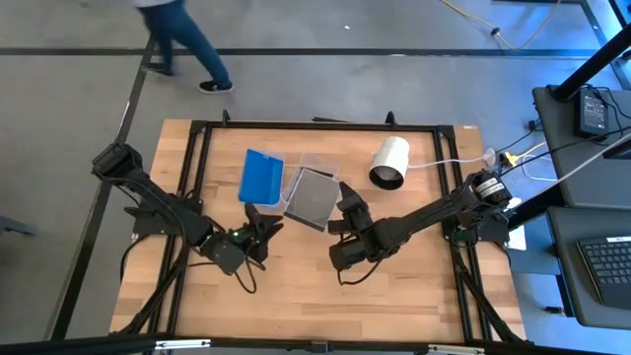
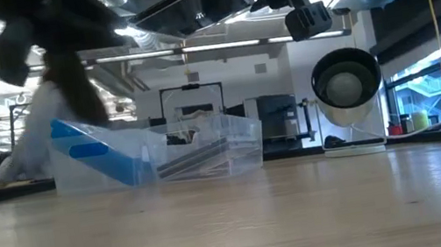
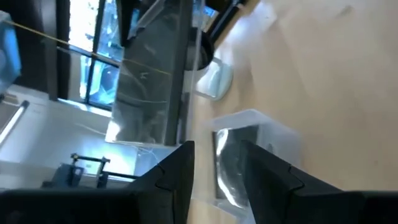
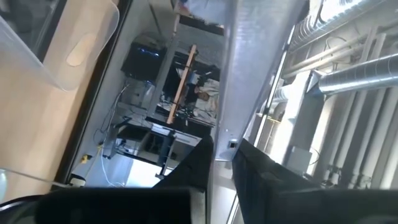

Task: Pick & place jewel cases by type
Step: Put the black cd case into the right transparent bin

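The right claw (image 1: 344,200) grips a dark grey jewel case (image 1: 310,197), lifted above the clear tubs (image 2: 207,148). The left claw (image 1: 258,221) hovers nearby, fingers narrowly parted. Blue jewel cases (image 1: 260,176) lean in a tub.

— What can't you make out from up here?

— The dark jewel case (image 1: 312,197) in my right gripper (image 1: 346,197) covers most of the clear tub (image 1: 317,162) below it; only the tub's twelve o'clock rim shows. How many cases lie in either tub, I cannot tell.

— And your left gripper (image 1: 262,221)?

— Its tips are too small from above to judge the gap. In my left wrist view the fingers (image 3: 180,177) run off the frame edge.

— The low view?

— My arms are cut off at the top, and a blurred person (image 2: 40,134) stands behind the blue case (image 2: 92,151).
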### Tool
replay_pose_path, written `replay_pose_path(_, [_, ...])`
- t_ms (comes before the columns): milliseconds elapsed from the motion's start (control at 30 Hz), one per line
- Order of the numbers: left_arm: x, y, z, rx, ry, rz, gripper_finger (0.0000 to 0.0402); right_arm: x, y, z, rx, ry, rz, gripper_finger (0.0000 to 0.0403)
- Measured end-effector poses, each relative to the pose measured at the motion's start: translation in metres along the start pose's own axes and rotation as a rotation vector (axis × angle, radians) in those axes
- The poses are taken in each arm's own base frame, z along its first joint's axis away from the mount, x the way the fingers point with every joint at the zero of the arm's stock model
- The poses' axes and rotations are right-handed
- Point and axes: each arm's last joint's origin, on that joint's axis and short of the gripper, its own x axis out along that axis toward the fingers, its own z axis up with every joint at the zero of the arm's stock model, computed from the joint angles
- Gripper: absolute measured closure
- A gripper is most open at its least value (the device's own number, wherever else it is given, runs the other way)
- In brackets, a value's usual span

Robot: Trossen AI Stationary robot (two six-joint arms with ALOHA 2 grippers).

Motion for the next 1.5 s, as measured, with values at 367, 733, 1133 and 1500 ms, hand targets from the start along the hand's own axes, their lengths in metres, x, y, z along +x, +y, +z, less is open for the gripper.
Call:
replay_pose_path(367, [0.006,0.009,0.006,0.131,-0.038,0.028,0.0277,0.000,0.000,0.001,0.017,-0.014,0.017,0.0351])
replay_pose_path(733, [0.002,0.008,0.010,0.120,-0.064,0.029,0.0277,0.002,-0.001,0.002,0.030,-0.014,0.024,0.0351])
replay_pose_path(1133, [0.000,0.011,0.010,0.125,-0.006,0.108,0.0277,0.010,-0.002,0.003,0.069,0.004,0.027,0.0351])
replay_pose_path(1500, [0.009,0.016,0.006,0.133,0.055,0.146,0.0277,0.010,-0.005,0.006,0.121,0.002,0.024,0.0351])
